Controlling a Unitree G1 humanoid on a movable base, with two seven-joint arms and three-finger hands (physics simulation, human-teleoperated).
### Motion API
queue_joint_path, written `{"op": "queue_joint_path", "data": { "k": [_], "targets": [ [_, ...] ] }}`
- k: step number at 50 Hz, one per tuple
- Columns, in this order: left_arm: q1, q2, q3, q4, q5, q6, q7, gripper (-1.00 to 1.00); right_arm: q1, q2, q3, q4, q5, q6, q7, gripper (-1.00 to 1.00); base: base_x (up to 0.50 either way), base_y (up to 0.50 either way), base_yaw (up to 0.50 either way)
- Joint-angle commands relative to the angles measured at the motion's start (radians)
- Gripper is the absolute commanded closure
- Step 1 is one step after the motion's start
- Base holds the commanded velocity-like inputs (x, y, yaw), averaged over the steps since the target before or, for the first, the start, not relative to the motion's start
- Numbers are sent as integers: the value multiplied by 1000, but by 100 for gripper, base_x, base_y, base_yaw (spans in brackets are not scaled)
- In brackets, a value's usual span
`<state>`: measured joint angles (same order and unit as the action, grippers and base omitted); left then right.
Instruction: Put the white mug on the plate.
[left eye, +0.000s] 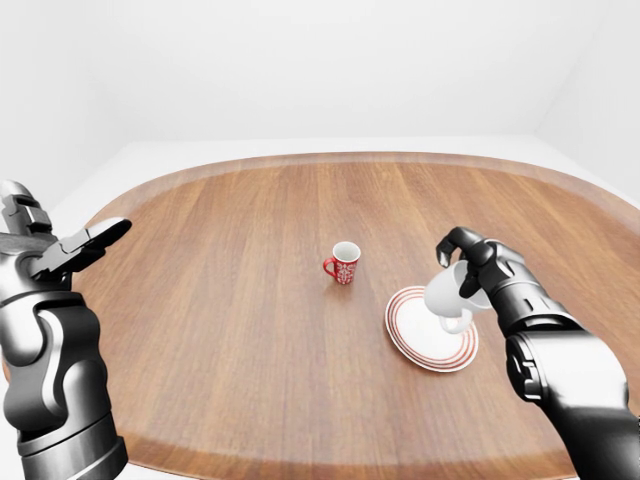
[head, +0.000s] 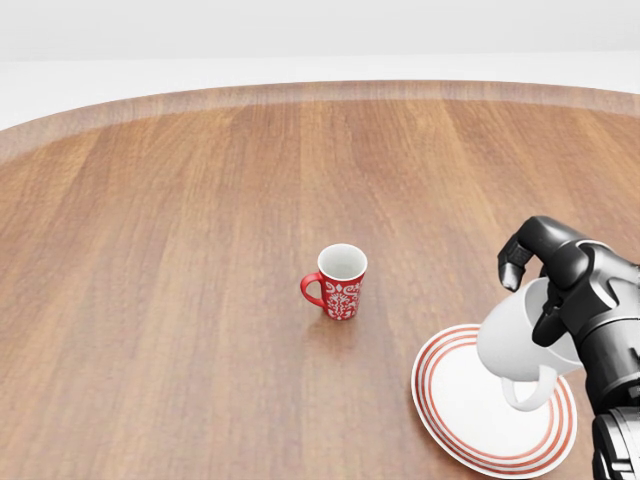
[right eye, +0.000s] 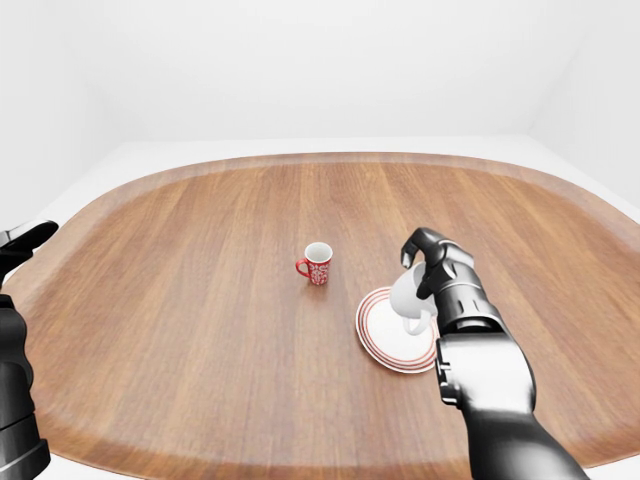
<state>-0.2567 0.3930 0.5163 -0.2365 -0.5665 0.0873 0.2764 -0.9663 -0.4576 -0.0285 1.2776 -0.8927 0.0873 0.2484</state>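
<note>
1. Right hand (head: 560, 285): fingers curled round the upper body of the white mug (head: 520, 345). The mug hangs tilted, base toward the head view's left, handle pointing down.
2. Mug position: over the right part of the plate (head: 455, 400). Whether the handle touches the plate cannot be told; the mug is not yet standing on it.
3. Reason for the hold, as a judgement: a grip from above keeps the palm clear of the plate and lets the mug be lowered straight down. The tilt probably follows from the wrist angle; the mug needs righting before release, or it may roll off.
4. Left hand (left eye: 85, 247): raised at the left edge of the left-eye view, fingers spread and empty, well apart from all items. It appears parked so as not to obstruct the work.
5. Red mug (head: 338, 281): upright on the table (head: 150, 250), left of the plate in the head view, not part of the placement.
6. Count: two mugs (one white, one red), one plate with red rim rings, one table, two hands.
</note>
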Motion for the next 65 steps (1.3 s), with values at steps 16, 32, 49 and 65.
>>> {"op": "queue_joint_path", "data": {
  "k": [16,32,49,65],
  "targets": [
    [0,-7,-7,6,8,0,-3,-100,87,64,10,57,82,0,-101,100,0,0,0],
    [1,-10,-10,17,12,0,-9,-100,112,69,17,61,75,0,-66,100,0,0,0],
    [2,-12,-12,17,12,0,-9,-100,118,70,36,63,25,0,-33,100,0,0,0],
    [4,-12,-9,3,11,0,-5,-100,120,68,27,62,25,0,-49,100,0,0,0]
  ]
}}
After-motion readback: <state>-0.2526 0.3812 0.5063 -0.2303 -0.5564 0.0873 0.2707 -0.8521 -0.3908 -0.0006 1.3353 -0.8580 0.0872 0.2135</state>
